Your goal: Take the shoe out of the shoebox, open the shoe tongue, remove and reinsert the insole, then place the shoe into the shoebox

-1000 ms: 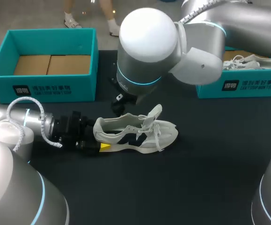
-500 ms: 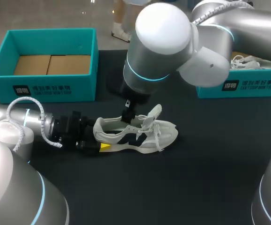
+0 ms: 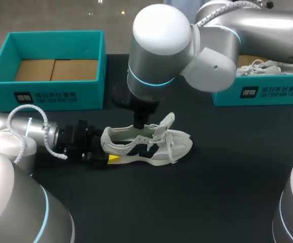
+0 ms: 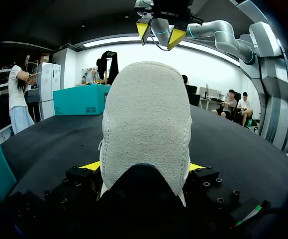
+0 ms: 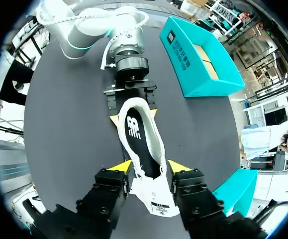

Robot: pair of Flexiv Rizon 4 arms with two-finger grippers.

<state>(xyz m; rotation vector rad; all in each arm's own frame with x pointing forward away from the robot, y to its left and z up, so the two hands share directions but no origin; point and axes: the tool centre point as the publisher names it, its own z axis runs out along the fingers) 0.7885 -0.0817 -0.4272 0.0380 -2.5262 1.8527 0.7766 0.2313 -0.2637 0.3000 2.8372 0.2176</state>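
Shoe stands on its sole at centre frame on the dark worktop, toe to the right. The teal shoebox sits upper left. Your left jaws clench the heel from both sides. Your right jaws are closing at the opening. Tongue is raised.

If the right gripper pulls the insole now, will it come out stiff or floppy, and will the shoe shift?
The insole looks thin and flat, so it will probably bend and droop once lifted. It sits snug inside the shoe, so expect some drag. The left gripper clamps its back end, which should keep the shoe from sliding.
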